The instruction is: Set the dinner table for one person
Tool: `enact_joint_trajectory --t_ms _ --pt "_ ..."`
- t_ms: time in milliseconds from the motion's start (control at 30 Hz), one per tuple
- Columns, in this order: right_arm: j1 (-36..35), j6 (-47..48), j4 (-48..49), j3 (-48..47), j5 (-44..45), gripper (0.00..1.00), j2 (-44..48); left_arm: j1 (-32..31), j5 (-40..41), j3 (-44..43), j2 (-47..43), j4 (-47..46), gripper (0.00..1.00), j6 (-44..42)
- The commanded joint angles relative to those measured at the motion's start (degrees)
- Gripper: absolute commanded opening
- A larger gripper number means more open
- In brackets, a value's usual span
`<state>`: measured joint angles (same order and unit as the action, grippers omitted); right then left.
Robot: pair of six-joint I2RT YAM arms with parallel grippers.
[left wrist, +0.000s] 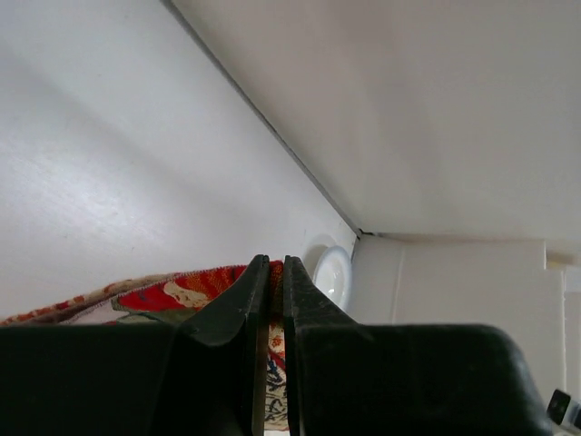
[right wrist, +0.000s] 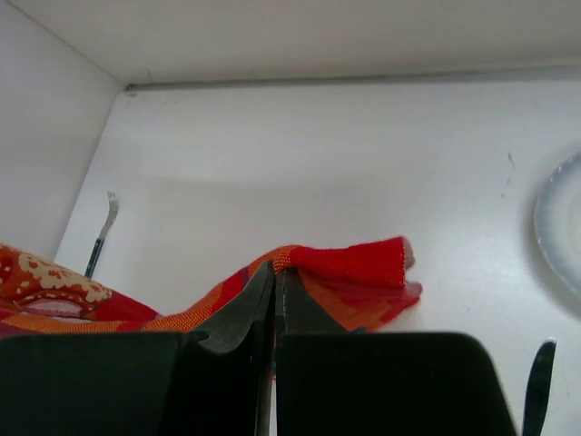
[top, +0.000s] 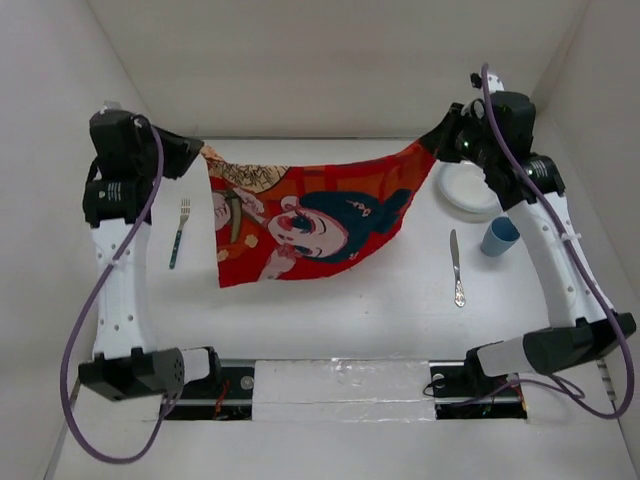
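Observation:
The red cartoon-figure placemat [top: 310,220] hangs stretched between both arms above the white dinner table [top: 330,300]. My left gripper [top: 200,152] is shut on its left top corner; the cloth shows between the jaws in the left wrist view [left wrist: 274,272]. My right gripper [top: 437,143] is shut on the right top corner, seen in the right wrist view [right wrist: 275,272] with the red cloth [right wrist: 349,268] folded over the tips. A fork [top: 180,232] lies at the left, a knife [top: 456,266] at the right, beside a blue cup [top: 500,237] and a white plate [top: 467,187].
White walls enclose the table at the back and on both sides. The plate [left wrist: 332,275] shows past the left fingers. The fork [right wrist: 102,234], the plate rim [right wrist: 556,222] and the knife tip [right wrist: 539,386] show in the right wrist view. The arm bases stand at the near edge.

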<state>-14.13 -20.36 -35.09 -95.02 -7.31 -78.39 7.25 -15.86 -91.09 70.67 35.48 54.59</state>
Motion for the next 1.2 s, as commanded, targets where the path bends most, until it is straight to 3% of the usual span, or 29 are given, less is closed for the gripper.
enact_joint_trajectory --t_ms 0,167,300,367,500,567,633,700,733,767,833,867,900,967,1033,1167 --pt "2.5 4.1 2.0 -9.5 -3.0 0.0 -5.6 0.6 -5.4 -8.5 8.2 -8.8 0.0 -3.3" --pt "6.3 5.9 -0.4 -26.7 -10.3 0.0 -18.2 0.6 -10.7 -29.4 23.9 -8.8 0.0 -7.7" --pt "8.8 6.5 -0.9 -33.6 -14.0 0.0 -23.1 0.6 -12.8 -32.2 26.4 -11.9 0.0 -8.4" --pt "8.9 6.5 -0.9 -33.6 -14.0 0.0 -23.1 0.6 -13.5 -28.1 24.3 -16.2 0.0 -9.0" --pt "8.3 7.0 3.2 -21.7 -14.0 0.0 -18.2 0.0 -11.1 -7.1 11.7 -27.0 0.0 -9.5" --pt "7.1 6.0 9.5 -4.2 -13.3 0.0 -9.5 -0.7 -8.9 7.9 6.0 -29.4 0.0 -10.0" --pt "6.4 4.3 15.3 3.9 -12.8 0.02 -5.1 -1.3 -6.6 15.3 1.9 -31.1 0.0 -9.2" --pt "5.9 3.6 16.5 14.9 -12.3 0.17 1.3 -1.8 -3.6 24.0 -3.0 -30.2 0.0 -8.6" --pt "5.1 3.6 16.5 18.8 -12.8 0.46 3.7 -1.8 -2.7 26.2 -4.2 -29.2 0.2 -8.6" --pt "5.1 2.6 16.5 22.9 -12.8 0.61 6.6 -1.8 -1.7 28.1 -5.4 -25.4 0.33 -8.6" --pt "3.7 0.2 17.3 35.7 -12.1 0.76 18.4 -1.8 2.4 32.5 -9.9 -21.9 0.63 -9.4" --pt "3.7 -1.3 18.7 39.6 -10.3 0.88 23.1 -1.8 4.2 32.5 -11.7 -17.5 0.99 -10.3" --pt "2.1 -2.8 20.3 43.2 -9.5 0.97 27.9 -1.8 6.4 32.5 -13.4 -15.2 1.0 -11.0" --pt "1.2 -3.8 17.8 45.7 -6.7 1.0 36.9 -1.8 12.8 27.9 -17.9 -10.6 1.0 -12.5" --pt "0.4 -1.8 11.8 40.9 -6.0 1.0 36.5 -1.8 14.4 22.5 -20.5 -7.4 1.0 -13.0" --pt "-1.8 0.5 10.8 36.8 -3.7 1.0 29.3 -1.8 4.7 20.4 -19.1 -9.7 1.0 -12.5"
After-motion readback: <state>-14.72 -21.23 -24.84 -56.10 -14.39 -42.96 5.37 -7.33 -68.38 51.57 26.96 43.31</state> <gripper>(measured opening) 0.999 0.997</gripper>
